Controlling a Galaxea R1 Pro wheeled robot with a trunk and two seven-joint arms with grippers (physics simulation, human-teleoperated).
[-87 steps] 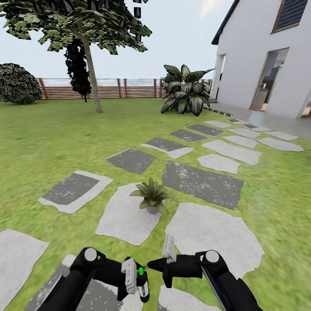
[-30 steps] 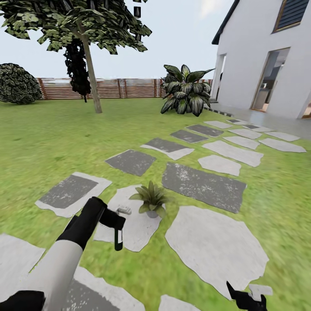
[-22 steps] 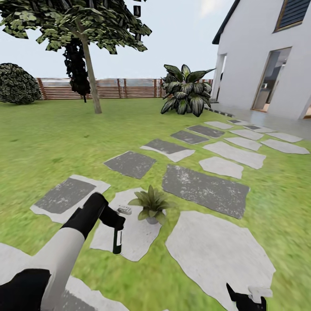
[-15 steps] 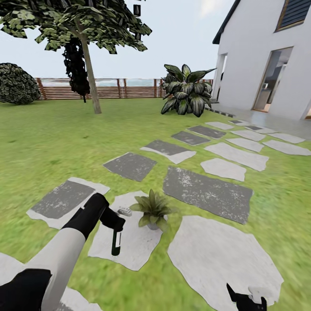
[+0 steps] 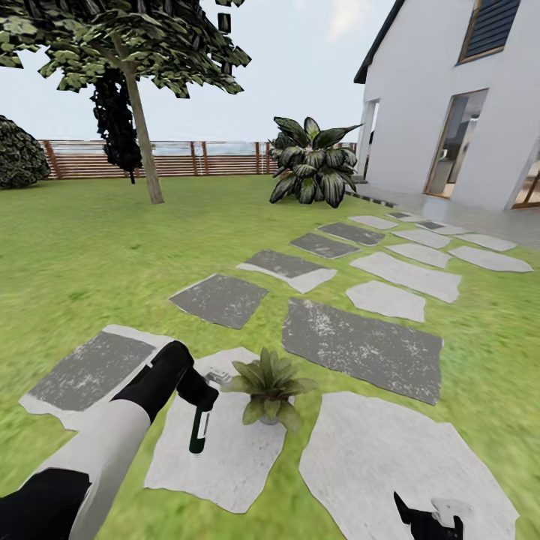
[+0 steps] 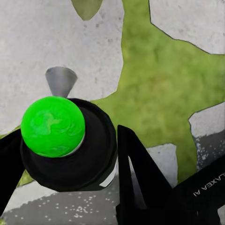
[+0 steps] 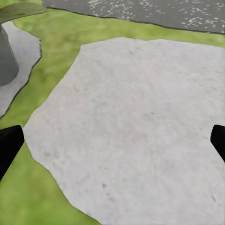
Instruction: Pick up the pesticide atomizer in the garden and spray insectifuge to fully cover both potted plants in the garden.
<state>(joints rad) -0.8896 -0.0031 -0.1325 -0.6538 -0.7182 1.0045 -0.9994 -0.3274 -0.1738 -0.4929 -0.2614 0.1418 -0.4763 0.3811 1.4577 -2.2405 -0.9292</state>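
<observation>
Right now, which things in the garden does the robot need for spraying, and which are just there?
For the job:
- pesticide atomizer, held in the left gripper
- potted plant on the white stepping stone

Just there:
- tree
- broad-leaved shrub
- brown fence
- white house
- right gripper, holding nothing

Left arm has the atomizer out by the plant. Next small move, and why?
Probably swing the left tool toward the potted plant and tip the pesticide atomizer so its nozzle faces the leaves. The atomizer hangs in the closed tool, dark end down over the white stepping stone, beside the plant rather than aimed at it. The right tool is open and idle.
</observation>
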